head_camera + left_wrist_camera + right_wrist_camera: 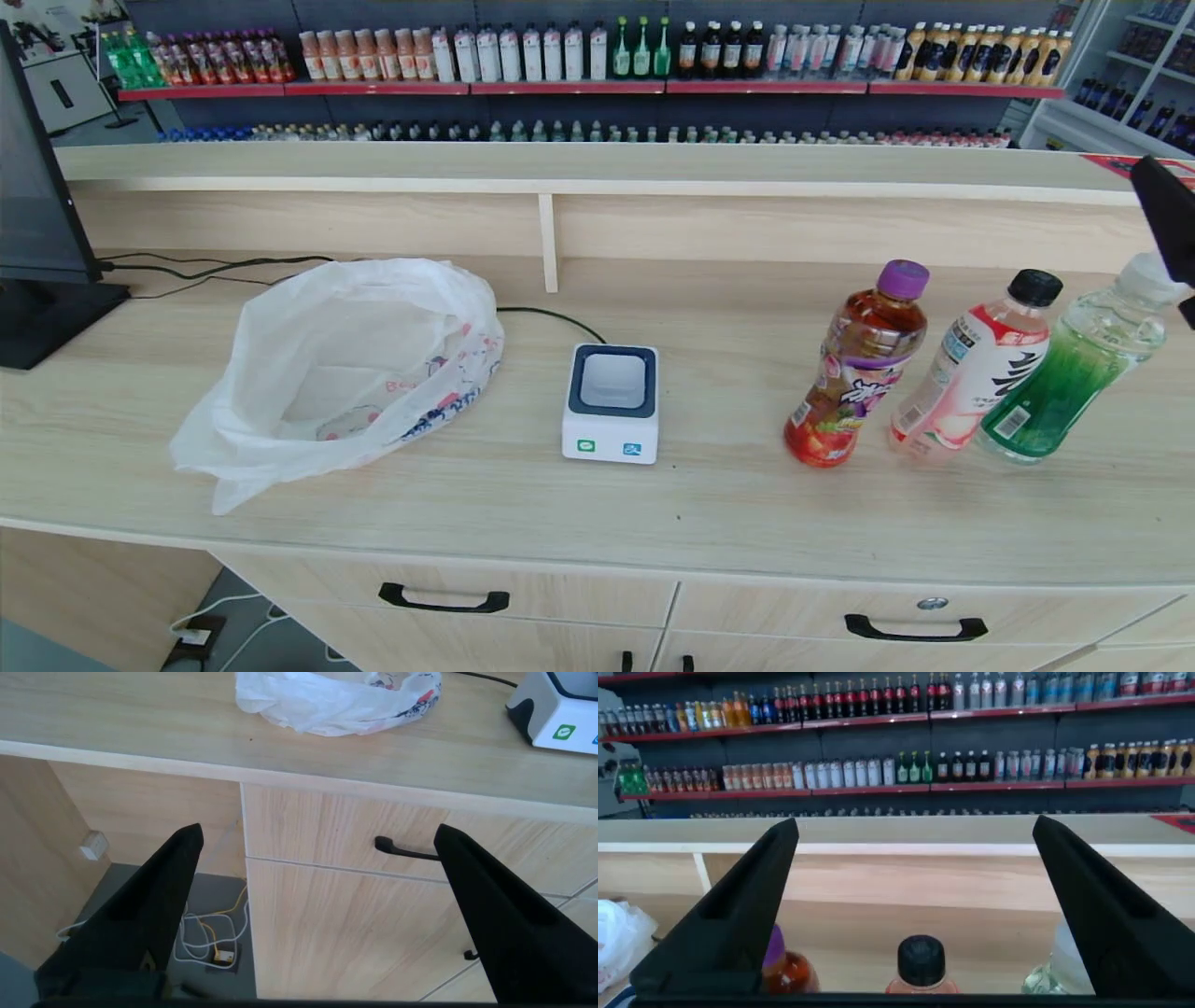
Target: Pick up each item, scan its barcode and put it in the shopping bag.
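Three bottles stand in a row on the right of the counter: a red tea bottle with a purple cap (859, 369) (780, 963), a pink bottle with a black cap (976, 369) (922, 961) and a green bottle with a clear cap (1074, 373) (1055, 973). The white shopping bag (345, 373) (336, 700) lies open on the left. Between them sits the white barcode scanner (611, 401) (561, 714). My right gripper (915, 826) hangs open above and just in front of the bottles, nothing in it. My left gripper (318, 835) is open and empty, low in front of the counter's drawers.
A dark monitor (37, 205) stands at the counter's far left, with cables running toward the scanner. A raised wooden ledge (597, 168) backs the counter, with drink shelves beyond. Drawer handles (406, 847) face the left gripper.
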Robot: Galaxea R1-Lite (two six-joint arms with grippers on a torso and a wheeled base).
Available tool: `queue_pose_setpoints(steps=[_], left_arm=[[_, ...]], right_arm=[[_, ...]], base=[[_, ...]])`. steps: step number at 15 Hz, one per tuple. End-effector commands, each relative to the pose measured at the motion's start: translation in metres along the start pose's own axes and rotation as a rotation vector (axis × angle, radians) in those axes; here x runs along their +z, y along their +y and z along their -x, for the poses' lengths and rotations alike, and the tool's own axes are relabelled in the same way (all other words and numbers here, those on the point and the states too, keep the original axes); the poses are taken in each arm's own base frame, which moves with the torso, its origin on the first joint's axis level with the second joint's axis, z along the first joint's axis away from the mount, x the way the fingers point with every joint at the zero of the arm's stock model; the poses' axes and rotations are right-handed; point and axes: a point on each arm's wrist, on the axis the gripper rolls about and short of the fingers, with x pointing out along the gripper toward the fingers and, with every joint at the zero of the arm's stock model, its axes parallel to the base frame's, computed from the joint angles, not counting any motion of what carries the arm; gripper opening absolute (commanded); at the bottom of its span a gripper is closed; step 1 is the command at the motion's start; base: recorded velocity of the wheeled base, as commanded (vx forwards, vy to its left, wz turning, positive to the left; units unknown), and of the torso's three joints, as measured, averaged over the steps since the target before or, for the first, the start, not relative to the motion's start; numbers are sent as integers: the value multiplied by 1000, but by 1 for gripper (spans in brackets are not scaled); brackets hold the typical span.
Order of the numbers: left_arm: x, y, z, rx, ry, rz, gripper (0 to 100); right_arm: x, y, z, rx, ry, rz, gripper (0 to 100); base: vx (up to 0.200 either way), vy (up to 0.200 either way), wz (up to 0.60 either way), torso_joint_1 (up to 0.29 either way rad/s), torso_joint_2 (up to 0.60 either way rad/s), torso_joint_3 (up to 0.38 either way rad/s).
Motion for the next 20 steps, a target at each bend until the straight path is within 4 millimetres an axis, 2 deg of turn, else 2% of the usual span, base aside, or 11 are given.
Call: queue_pose_setpoints(steps=[1, 3, 5, 8, 12, 15, 20], left_arm=[[0, 0, 0, 0, 0, -1, 100], [0, 0, 0, 0, 0, 0, 100], [0, 0, 0, 2, 0, 0, 100], [0, 0, 0, 0, 0, 0, 100], [0, 0, 0, 0, 0, 0, 100], [0, 0, 0, 0, 0, 0, 100], [0, 0, 0, 0, 0, 0, 100]], right_arm=[[-36, 3, -2, 15, 136, -7, 100], [-38, 6, 0, 30, 149, -5, 100], [-37, 12, -8, 52, 126, 22, 100], [-39, 29, -10, 91, 129, -5, 100], [-43, 34, -10, 99, 143, -12, 100], [-44, 39, -18, 112, 130, -39, 100], [-59, 56, -24, 117, 171, -72, 100]], base=[[0, 0, 0, 0, 0, 0], [0, 0, 0, 0, 0, 0], [0, 0, 0, 0, 0, 0], [0, 0, 0, 0, 0, 0], [0, 0, 0, 0, 0, 0], [0, 0, 0, 0, 0, 0], [0, 0, 0, 0, 0, 0]])
